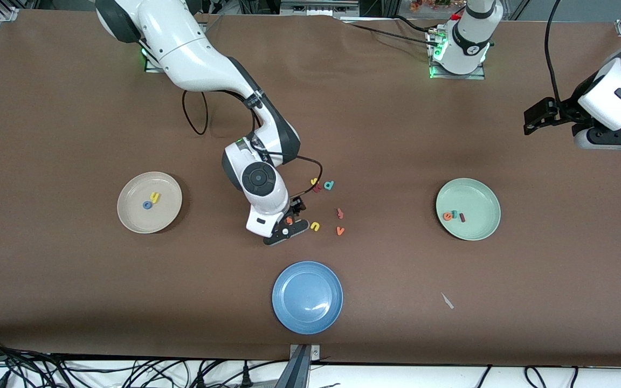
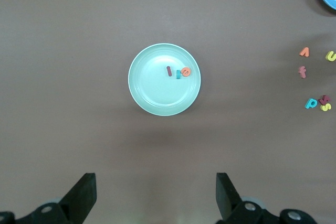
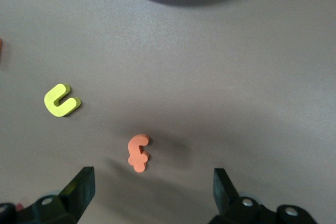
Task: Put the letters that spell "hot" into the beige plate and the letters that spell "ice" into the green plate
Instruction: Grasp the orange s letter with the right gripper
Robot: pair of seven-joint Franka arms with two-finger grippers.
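Reaching for the orange t, the last "hot" letter, with the right gripper spread open just above it near the tabletop's middle.

Front view: yellow h and blue o lie in the beige plate, toward the right arm's end; i, c, e fill the green plate, so the left gripper waits open near the edge at its own end of the brown tabletop. Left wrist view: green plate centred between parted fingers. Right wrist view: orange t flat between open fingers, yellow u-shaped letter beside it.
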